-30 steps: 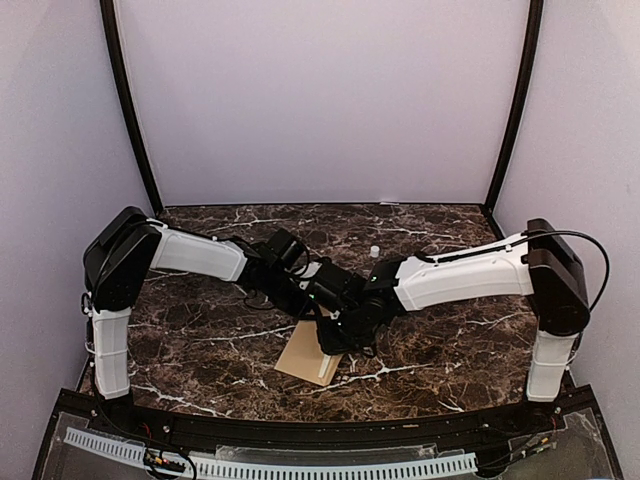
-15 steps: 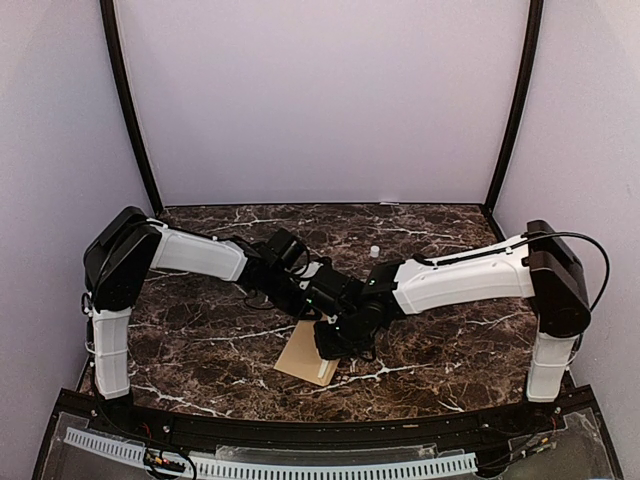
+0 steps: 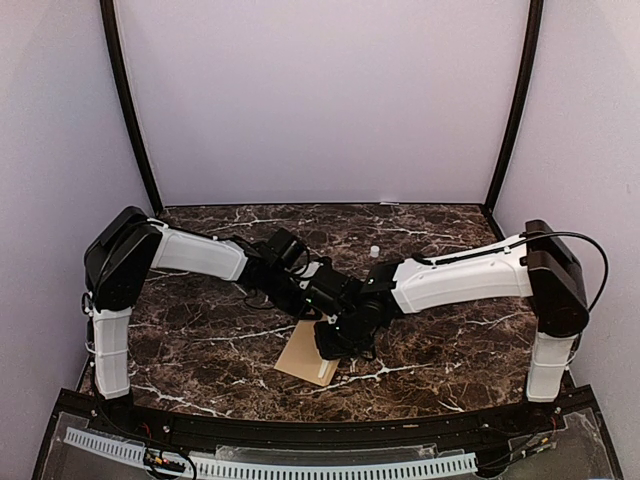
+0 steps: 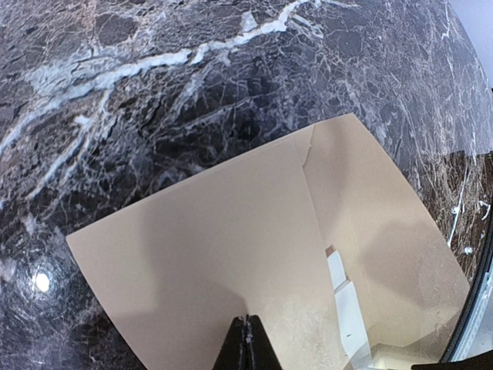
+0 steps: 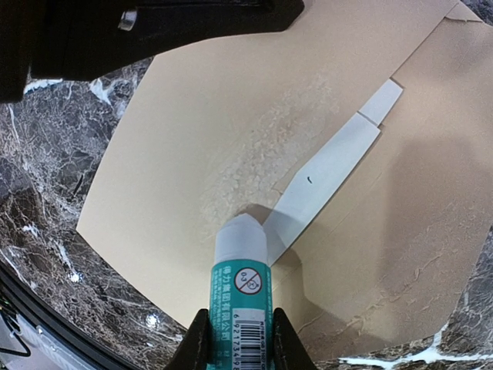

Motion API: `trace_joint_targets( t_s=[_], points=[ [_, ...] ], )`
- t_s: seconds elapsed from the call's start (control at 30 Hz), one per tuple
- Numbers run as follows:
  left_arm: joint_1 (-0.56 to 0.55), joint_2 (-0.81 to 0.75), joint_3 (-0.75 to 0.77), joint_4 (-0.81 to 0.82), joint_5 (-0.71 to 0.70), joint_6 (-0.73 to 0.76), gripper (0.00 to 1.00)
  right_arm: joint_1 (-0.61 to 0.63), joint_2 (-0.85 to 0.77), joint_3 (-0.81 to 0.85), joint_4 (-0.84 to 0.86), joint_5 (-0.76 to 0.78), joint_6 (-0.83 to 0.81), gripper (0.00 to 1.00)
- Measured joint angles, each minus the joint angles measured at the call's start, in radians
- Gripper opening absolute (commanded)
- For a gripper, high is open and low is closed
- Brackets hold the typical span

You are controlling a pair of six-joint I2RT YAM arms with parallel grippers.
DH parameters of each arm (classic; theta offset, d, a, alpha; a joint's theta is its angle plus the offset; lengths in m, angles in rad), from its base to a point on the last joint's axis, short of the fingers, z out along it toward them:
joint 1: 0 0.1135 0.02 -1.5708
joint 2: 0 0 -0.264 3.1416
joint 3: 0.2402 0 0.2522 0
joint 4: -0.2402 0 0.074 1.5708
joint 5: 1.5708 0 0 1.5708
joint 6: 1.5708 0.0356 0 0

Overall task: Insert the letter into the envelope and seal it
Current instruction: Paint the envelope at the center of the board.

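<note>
Looking from above, I see the envelope [image 3: 300,360] at the worktop's [image 3: 200,340] 6 o'clock side. Left wrist: left tool [image 4: 246,343] clenched, tips on it. Right wrist: right tool [image 5: 241,343] grasping a glue stick [image 5: 241,277] touching the envelope.

Atop envelope [image 5: 169,139]: glue stick [image 5: 241,285]

glue stick [image 5: 240,297]: green label, white tip | table [image 3: 200,350]: dark veined marble

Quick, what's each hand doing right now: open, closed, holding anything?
Left hand: closed, empty, tip at the envelope.
Right hand: closed on the glue stick.
</note>
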Motion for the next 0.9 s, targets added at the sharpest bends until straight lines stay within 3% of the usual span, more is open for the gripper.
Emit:
trace_joint_targets(
  t_s=[0.9],
  points=[
    [0.0, 0.004, 0.004, 0.001, 0.005, -0.001, 0.03, -0.097, 0.035, 0.031, 0.039, -0.007, -0.072, 0.02]
  ],
)
